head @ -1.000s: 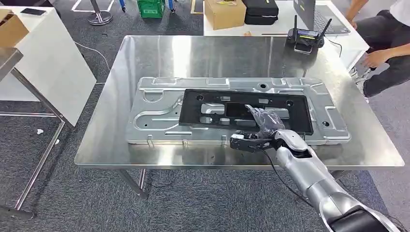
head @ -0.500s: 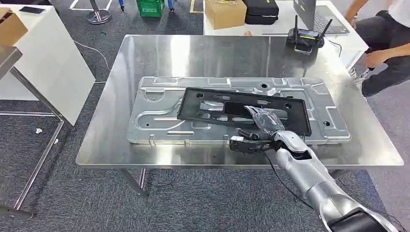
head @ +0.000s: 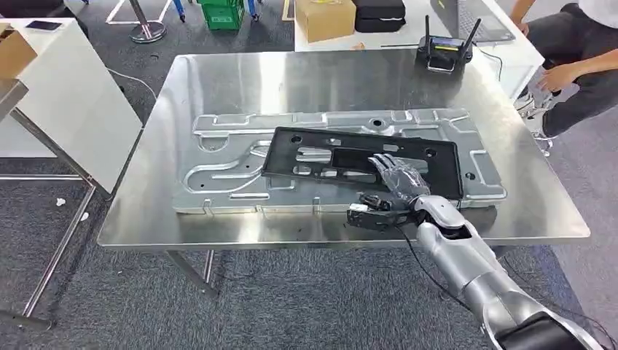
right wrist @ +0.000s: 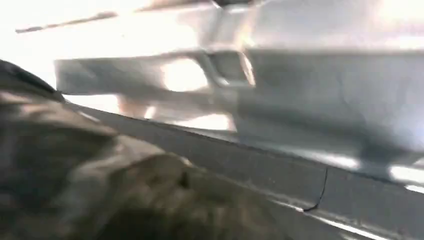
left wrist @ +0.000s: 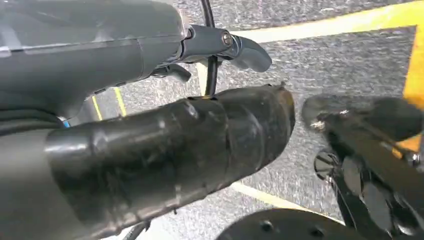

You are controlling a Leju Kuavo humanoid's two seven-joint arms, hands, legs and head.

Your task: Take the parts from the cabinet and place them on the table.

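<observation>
Black plastic frame (head: 362, 162) lies on the stamped metal panel (head: 218, 171), which lies flat on the steel table (head: 306, 80). Right hand (head: 397, 179) rests on the frame's near right edge; grip unclear. Left hand (left wrist: 165, 145) grip unclear. Cardboard box (head: 326, 18) on the far white table.

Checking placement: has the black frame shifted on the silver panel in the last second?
Yes. Against the silver panel, the black frame has slid slightly toward the panel's right end and turned a little, under the right hand.

black frame (head: 350, 162) | left end swung outward | right robot hand (head: 399, 181) still on it
</observation>
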